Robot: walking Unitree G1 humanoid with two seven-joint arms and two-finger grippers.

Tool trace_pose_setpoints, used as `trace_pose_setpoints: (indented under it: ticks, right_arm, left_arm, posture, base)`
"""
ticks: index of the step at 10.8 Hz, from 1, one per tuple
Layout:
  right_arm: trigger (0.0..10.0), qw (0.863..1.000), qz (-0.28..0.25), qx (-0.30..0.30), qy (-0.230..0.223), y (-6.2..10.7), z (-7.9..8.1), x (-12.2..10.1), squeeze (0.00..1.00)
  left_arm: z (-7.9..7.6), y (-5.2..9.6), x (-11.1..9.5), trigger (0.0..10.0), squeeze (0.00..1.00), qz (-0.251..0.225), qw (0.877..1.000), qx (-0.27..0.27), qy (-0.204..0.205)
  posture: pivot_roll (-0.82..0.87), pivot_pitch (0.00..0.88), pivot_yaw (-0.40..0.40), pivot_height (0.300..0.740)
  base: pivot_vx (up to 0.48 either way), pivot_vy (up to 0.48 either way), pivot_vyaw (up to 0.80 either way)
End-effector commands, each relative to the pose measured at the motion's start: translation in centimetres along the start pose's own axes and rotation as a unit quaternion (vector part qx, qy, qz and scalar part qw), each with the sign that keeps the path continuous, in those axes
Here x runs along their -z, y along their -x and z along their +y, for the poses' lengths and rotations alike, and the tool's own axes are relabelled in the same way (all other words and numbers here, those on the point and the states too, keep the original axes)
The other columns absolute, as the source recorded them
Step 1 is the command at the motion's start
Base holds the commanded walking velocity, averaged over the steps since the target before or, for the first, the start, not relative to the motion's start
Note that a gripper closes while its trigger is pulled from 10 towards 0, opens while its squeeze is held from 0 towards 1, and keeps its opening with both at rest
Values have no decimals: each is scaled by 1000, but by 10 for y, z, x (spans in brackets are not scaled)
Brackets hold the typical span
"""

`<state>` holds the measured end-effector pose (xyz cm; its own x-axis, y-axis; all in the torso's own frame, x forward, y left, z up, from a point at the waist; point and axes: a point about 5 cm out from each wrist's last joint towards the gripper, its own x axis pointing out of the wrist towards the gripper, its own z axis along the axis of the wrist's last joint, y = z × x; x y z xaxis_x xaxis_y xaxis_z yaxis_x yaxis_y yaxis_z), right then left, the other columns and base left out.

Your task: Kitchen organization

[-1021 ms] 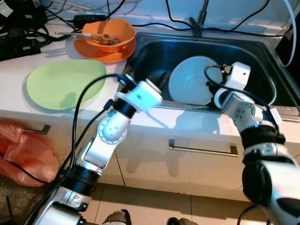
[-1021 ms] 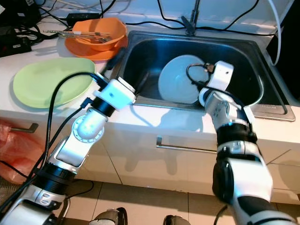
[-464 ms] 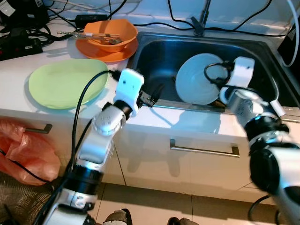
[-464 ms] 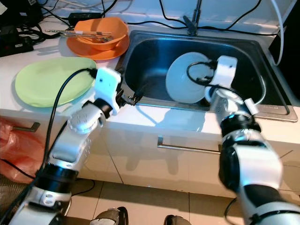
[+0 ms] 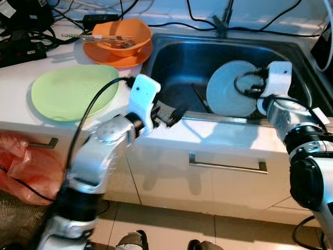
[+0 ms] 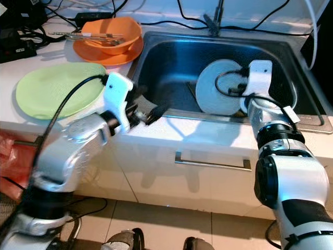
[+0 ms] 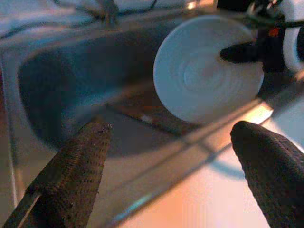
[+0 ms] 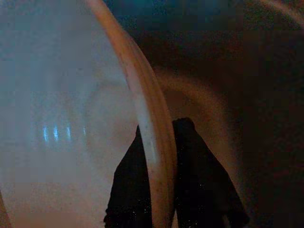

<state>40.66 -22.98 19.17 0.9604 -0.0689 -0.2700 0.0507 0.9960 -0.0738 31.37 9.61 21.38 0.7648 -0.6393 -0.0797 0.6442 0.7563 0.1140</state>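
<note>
One white plate (image 5: 231, 88) rim-clamped in right claw (image 8: 159, 156) (left claw (image 7: 171, 156) wide, apart)

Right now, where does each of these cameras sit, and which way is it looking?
Head eyes: look forward and down at the counter and sink; both silver arms show.
Left wrist: looks along the open left gripper over the sink edge at the white plate.
Right wrist: looks along the right gripper, clamped on that plate's rim.
All views share the white plate.
</note>
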Motion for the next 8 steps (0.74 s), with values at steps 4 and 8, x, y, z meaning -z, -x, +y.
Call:
trace_pose_setpoints:
  ticks: [4,8]
  right_arm:
    - [10000,999,7,-45,26,-2,19,10,129]
    - [10000,998,15,-63,27,-3,33,19,1000]
  left_arm:
    - [1,6,2,10000,0,14,1000,-15,-11]
    - [-4,8,10,10000,0,23,999,-18,-20]
  posture:
    - [172,155,11,740]
    - [178,158,16,740]
  base:
    - [0,0,0]
    - [0,0,0]
